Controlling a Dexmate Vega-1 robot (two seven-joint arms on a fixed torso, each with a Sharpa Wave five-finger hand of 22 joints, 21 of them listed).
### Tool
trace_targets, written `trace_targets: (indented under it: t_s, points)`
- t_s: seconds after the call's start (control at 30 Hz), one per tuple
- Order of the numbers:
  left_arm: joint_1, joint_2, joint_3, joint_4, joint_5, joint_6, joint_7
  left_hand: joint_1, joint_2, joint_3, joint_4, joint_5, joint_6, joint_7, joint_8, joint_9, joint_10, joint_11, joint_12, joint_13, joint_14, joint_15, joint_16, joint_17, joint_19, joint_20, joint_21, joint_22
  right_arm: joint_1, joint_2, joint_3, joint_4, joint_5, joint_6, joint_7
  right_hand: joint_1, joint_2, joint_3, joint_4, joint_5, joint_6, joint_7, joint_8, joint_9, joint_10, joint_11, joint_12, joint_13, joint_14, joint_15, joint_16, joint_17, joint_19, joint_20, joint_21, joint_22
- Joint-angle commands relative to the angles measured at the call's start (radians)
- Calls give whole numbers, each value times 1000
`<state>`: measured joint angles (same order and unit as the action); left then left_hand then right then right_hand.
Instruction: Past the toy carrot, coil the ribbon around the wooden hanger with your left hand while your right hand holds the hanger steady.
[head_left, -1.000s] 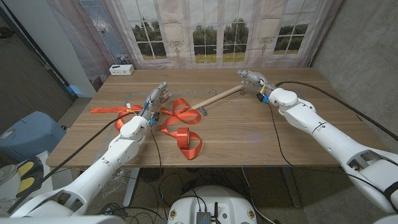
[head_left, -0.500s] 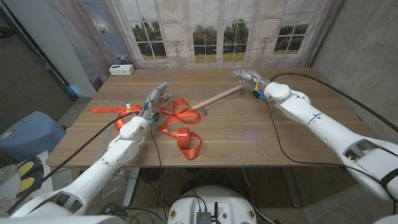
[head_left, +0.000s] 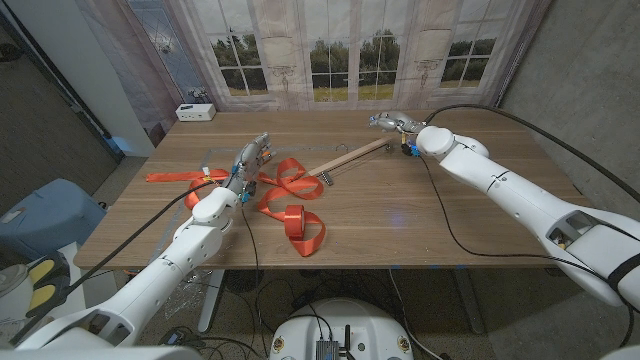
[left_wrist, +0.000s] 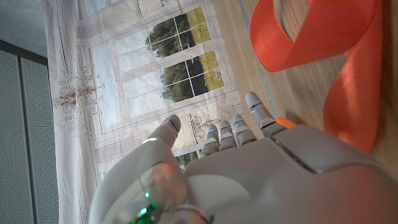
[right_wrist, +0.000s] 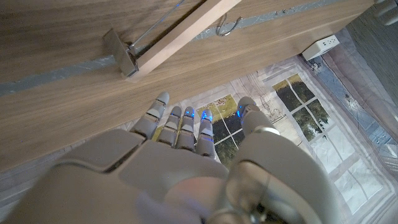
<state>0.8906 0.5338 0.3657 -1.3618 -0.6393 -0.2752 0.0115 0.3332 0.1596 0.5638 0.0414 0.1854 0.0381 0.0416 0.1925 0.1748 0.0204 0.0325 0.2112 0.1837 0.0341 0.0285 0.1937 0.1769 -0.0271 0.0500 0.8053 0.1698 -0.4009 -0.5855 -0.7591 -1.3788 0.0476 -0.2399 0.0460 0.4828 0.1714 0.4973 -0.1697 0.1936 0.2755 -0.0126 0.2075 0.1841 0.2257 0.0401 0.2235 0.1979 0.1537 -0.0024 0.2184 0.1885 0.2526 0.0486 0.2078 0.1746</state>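
1. Wooden table (head_left: 420, 215). I count the stock below from my head view, taking the table's middle as the clock's centre.

2. Wooden hanger (head_left: 350, 156). It lies on the table at about 12 o'clock, running slantwise from a metal clip end near the ribbon up toward 1 o'clock. My right wrist view shows the bar (right_wrist: 180, 34), its metal clip and hook; nothing touches it there.

3. Ribbon (head_left: 290, 200). Orange, lying in loose loops on the table at about 9 to 10 o'clock, with one large loop nearer me at 7 o'clock. A flat tail runs out toward the table's left edge. In the left wrist view a curl of it (left_wrist: 323, 43) stands just beside my left hand.

4. Left hand (head_left: 250, 160). It stands among the ribbon loops at about 10 o'clock, fingers extended and apart. I see no ribbon held between the fingers (left_wrist: 258, 112) in the wrist view; I log it as released, holding nothing.

5. Right hand (head_left: 392, 121). At about 1 o'clock, just beyond the hanger's far end, near it but not on it. Fingers (right_wrist: 186, 124) stretched out and spread, grasping nothing.

6. Toy carrot: I cannot pick it out with any certainty.

7. White box (head_left: 195, 112). Far left corner, about 10 o'clock, well apart from everything else.
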Motion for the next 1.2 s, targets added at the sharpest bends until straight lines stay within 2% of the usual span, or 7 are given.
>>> trace_targets:
  t_s: [0.03,0.27,0.83,1.2]
  points:
    - [19,9,-6,-29,2,7,16,-3,-8,5,-3,2,12,5,4,1,8,0,5,4,14,-1,3,0,2,10,-2,3,66,12,-101,-13,-198,-126,16,25,0,12,2,6,17,-1,6,3,13,-13,4,2,10,-19,9,5,15,-1,7,3]
    - [27,11,-9,-39,2,6,23,-5,-9,5,-4,2,16,5,4,1,11,0,5,4,15,-1,2,0,4,12,-5,3,107,31,-168,3,-309,-171,35,39,-1,14,2,6,33,-4,9,3,24,-17,5,3,18,-25,11,5,26,-18,10,3]
    - [38,13,-14,-50,1,8,35,-9,-8,7,-5,3,20,5,1,2,12,0,3,5,18,-1,1,0,8,14,-11,3,183,89,-280,90,-484,-208,100,68,-2,18,2,3,58,-16,10,4,49,-37,6,3,44,-51,18,7,48,-14,14,3]
    - [36,9,-13,-41,-2,4,31,-16,-18,2,-5,1,23,1,-1,2,14,-3,2,5,18,-4,0,0,10,13,-17,3,213,127,-328,158,-547,-209,140,82,-2,20,1,2,64,-23,8,4,55,-44,5,3,48,-62,18,7,54,-16,14,3]
